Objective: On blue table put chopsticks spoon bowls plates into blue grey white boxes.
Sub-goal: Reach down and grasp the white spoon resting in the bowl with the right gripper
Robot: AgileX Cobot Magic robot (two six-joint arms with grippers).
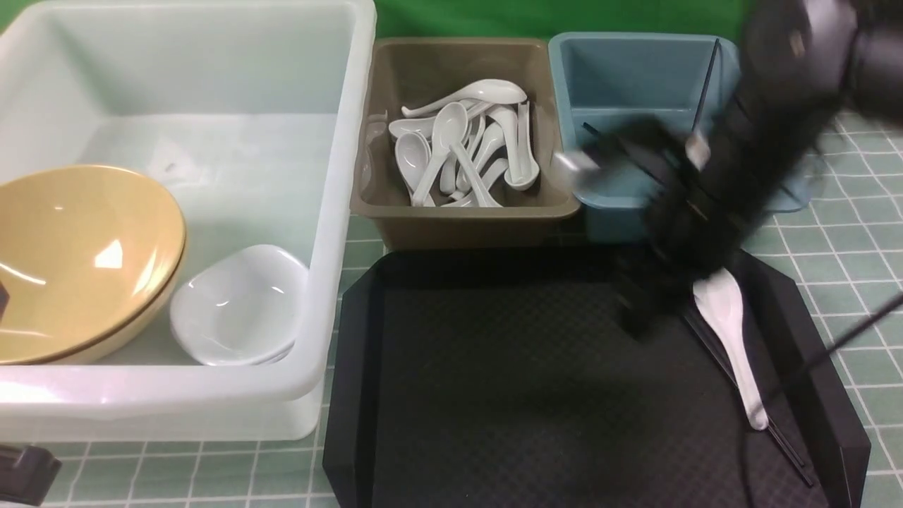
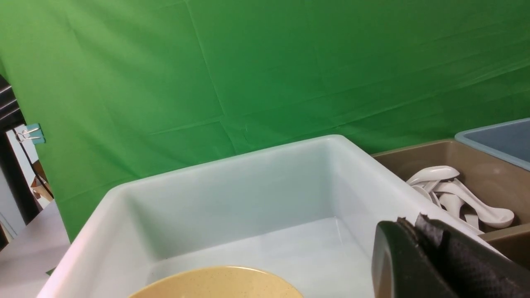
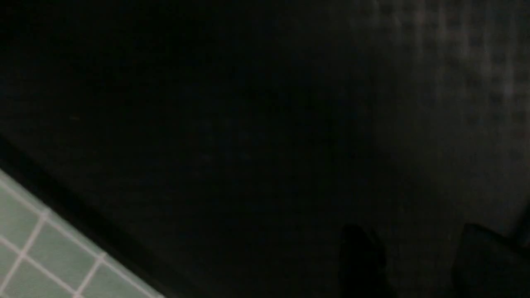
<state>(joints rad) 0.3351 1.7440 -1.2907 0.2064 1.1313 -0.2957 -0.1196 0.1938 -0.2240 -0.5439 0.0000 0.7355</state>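
Note:
A white spoon [image 1: 730, 331] lies on the black tray [image 1: 494, 367] at its right side, across black chopsticks [image 1: 790, 451]. My right gripper [image 1: 638, 310], blurred, hangs low over the tray just left of the spoon; in the right wrist view its gripper [image 3: 414, 252] stands open with only dark tray between the fingers [image 3: 360, 252]. The grey box [image 1: 465, 219] holds several white spoons [image 1: 458, 148]. A chopstick [image 1: 705, 85] leans in the blue box [image 1: 635, 56]. The white box [image 1: 331, 212] holds a yellow bowl [image 1: 77, 261] and a small white bowl [image 1: 236, 307]. My left gripper [image 2: 408, 221] is shut and empty over the white box [image 2: 248, 165].
A green checked cloth [image 1: 846, 212] covers the table round the boxes and tray. A green backdrop [image 2: 265, 62] stands behind the boxes. A thin black cable [image 1: 846, 339] crosses the tray's right edge.

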